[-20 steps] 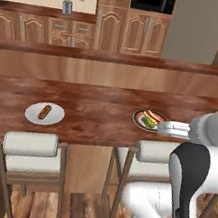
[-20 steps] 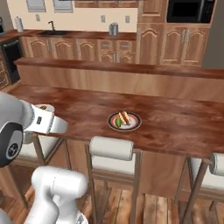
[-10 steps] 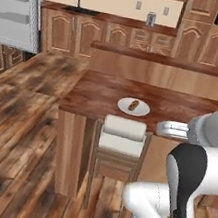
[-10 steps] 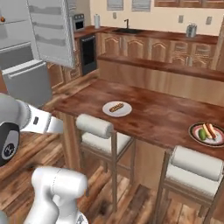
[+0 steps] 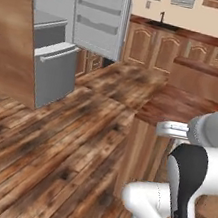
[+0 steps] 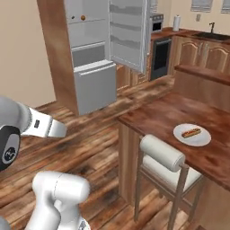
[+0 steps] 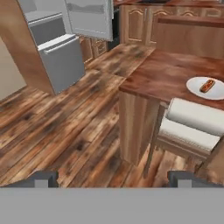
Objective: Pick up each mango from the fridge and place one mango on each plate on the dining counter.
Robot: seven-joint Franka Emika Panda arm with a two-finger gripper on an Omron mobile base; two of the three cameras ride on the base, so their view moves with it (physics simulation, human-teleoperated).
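Since the base has turned away from the tabletop (image 6: 152, 117), the open fridge (image 5: 54, 56) now stands ahead, a mango (image 6: 82, 18) on its upper shelf. Fingers (image 7: 113, 178) are spread wide, empty; fetching comes next.

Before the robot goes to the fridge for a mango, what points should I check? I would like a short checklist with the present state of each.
1. Door of the tall pale grey-white fridge open: ok.
2. Small orange-red fruit on an upper fridge shelf: ok, likely a mango.
3. Second mango located: cannot tell.
4. Hand open and holding nothing: ok.
5. Wooden floor between robot and fridge free of obstacles: ok.
6. Round white plate on the glossy reddish-brown counter free for a mango: ok, a hot dog lies on it but there is room beside it.
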